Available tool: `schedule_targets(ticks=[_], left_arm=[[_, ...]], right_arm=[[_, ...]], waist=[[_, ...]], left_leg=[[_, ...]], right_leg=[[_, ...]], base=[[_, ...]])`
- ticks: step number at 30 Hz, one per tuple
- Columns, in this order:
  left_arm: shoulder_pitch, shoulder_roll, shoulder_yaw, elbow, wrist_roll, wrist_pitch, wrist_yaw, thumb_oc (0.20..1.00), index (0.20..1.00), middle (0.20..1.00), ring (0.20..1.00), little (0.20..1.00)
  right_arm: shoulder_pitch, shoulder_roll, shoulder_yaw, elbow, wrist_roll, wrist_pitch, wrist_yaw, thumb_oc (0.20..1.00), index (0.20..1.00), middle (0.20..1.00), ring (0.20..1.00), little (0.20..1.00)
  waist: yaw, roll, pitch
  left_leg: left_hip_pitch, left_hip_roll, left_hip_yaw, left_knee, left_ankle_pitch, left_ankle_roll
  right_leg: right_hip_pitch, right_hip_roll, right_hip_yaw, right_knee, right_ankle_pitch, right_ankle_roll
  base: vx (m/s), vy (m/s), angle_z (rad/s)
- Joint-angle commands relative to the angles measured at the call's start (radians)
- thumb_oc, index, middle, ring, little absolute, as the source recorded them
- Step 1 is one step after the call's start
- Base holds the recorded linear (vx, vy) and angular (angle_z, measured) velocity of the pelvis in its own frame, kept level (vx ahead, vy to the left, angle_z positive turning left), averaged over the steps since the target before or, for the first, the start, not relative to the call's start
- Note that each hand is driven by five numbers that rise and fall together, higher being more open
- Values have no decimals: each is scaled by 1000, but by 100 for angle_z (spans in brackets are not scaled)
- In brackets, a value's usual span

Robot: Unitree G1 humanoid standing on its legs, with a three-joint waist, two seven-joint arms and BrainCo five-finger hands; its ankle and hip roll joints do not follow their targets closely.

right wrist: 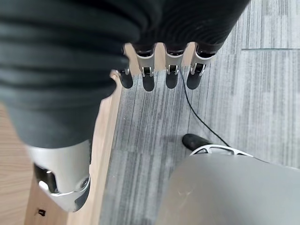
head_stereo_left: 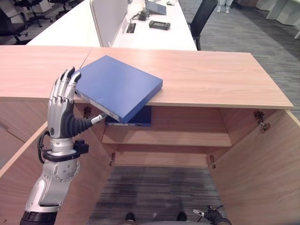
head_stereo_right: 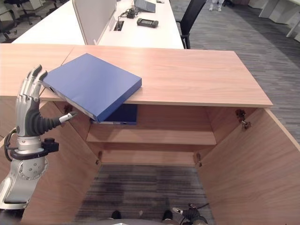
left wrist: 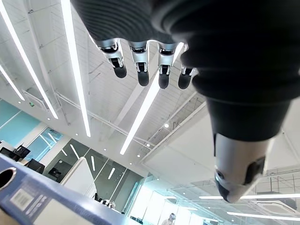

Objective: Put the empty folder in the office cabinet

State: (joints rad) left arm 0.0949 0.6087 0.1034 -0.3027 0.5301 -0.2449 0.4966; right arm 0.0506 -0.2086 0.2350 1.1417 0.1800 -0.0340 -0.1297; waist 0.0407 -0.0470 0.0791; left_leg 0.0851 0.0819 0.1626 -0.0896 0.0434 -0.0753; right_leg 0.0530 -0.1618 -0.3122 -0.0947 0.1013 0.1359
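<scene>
Left hand [head_stereo_left: 62, 110] raised, fingers straight and spread, beside the blue folder [head_stereo_left: 117, 86].
The hand stands upright at the folder's near-left corner, its thumb reaching under the spine end; whether it touches cannot be told. The folder lies tilted on the top of the wooden office cabinet [head_stereo_left: 211, 77], its near end jutting over the front edge above the open compartment, where a second dark blue folder [head_stereo_left: 136, 118] rests on the shelf [head_stereo_left: 178, 137]. The right hand [right wrist: 159, 77] hangs low above the carpet, fingers relaxed, holding nothing.

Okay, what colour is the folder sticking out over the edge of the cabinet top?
Blue. The folder shows best in the left eye view.
</scene>
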Motion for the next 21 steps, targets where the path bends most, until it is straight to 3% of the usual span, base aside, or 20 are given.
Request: schedule_targets(ticks=[1, 8, 21], left_arm=[[-1, 64, 4, -10, 0, -29, -17, 1000, 1000, 1000, 1000, 1000], [-10, 96, -34, 56, 31, -19, -39, 1000, 1000, 1000, 1000, 1000], [-243, 157, -204, 263, 214, 61, -15, 1000, 1000, 1000, 1000, 1000]], right_arm=[[-40, 36, 31, -2, 46, -21, 7, 1000, 1000, 1000, 1000, 1000], [-38, 29, 37, -16, 36, -23, 5, 1000, 1000, 1000, 1000, 1000], [-42, 17, 72, -58, -1, -16, 15, 1000, 1000, 1000, 1000, 1000]], waist=[[6, -36, 9], [-2, -43, 4], [-41, -57, -16]], left_leg=[[42, -15, -29, 10, -133, 8], [46, -10, -19, 8, -133, 6], [63, -6, 13, 4, -144, 9]], right_leg=[[-34, 9, 30, 7, -77, 51], [-32, 20, 45, 7, -79, 50], [-37, 32, 79, 7, -72, 53]], base=[[0, 0, 0], [7, -4, -9], [6, 1, -7]])
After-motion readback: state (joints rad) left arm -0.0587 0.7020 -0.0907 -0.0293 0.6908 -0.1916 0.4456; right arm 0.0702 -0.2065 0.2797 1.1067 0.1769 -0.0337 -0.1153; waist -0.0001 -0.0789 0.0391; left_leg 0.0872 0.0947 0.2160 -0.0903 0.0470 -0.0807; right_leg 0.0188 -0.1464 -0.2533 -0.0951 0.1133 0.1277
